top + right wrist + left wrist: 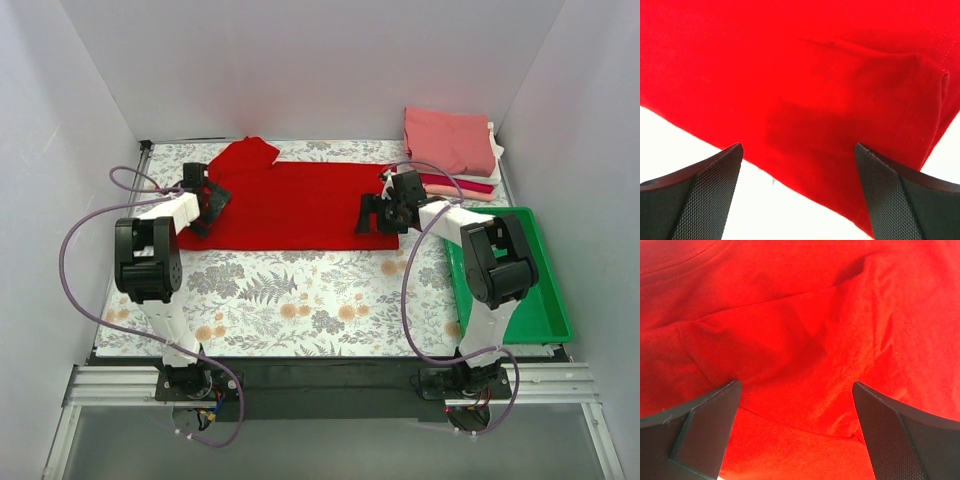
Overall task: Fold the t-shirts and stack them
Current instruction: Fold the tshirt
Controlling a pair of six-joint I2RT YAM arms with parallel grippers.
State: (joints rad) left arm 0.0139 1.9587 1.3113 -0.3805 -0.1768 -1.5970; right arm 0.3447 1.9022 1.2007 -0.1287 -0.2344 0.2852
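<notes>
Red t-shirt (290, 205) flat across far-middle of table (300, 300), cloth doubled at both ends; folded stack (452, 150) at far right corner. Left gripper (795, 410) over shirt's left end, fingers spread, nothing pinched; right gripper (797, 175) over shirt's near right edge, fingers spread too. Your risks: shallow close catches top layer only, fold splits; uneven lift from two ends skews crease; right arm swinging far could clip stack.
</notes>
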